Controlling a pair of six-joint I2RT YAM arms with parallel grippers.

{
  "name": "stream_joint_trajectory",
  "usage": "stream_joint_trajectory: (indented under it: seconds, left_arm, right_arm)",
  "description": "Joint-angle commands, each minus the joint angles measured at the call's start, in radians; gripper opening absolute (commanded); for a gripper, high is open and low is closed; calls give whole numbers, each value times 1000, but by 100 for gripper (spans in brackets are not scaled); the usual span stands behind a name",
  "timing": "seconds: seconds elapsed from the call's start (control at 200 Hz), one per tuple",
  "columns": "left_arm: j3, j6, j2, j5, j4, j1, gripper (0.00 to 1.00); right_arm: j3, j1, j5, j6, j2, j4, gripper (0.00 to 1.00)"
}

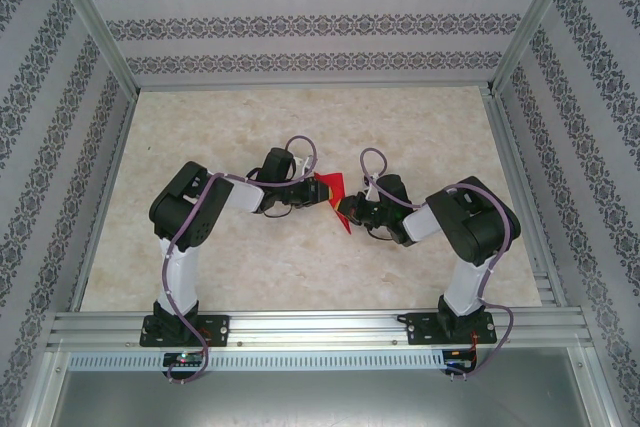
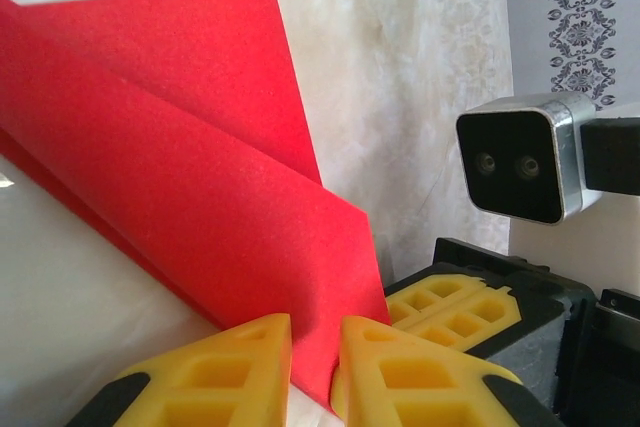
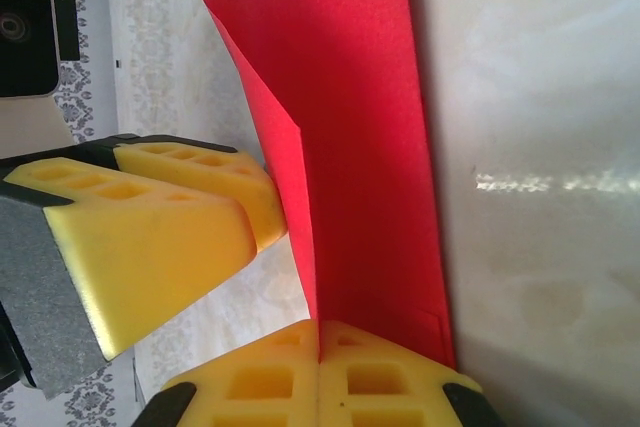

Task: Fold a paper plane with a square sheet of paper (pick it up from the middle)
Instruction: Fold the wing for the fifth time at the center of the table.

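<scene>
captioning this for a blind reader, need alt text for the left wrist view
Folded red paper rises up and to the left from the left gripper, whose yellow fingers are still open around its lower edge. At lower right the right gripper meets the same paper's corner, with its wrist camera above, over a pale marbled table.

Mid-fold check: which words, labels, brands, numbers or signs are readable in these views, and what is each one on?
No text can be read in any view.
red paper: plain, no print.
patterned walls: ornament only, no letters.
wrist camera: no marking visible on its face.
arm bases: any lettering is too small to read.
</scene>
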Motion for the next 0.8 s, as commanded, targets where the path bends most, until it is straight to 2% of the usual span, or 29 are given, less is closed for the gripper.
stream_joint_trajectory:
  seconds: [0.0,0.385,0.794]
  left_arm:
    - [-8,33,-4,-4,33,-10,20]
    - [67,60,37,-44,-121,-15,15]
    - [175,132,71,-149,-405,-37,12]
  right_arm:
    - [-4,-14,35,10,50,-68,0]
    - [6,-14,32,-12,55,-108,0]
    - [18,-12,41,-38,52,-160,0]
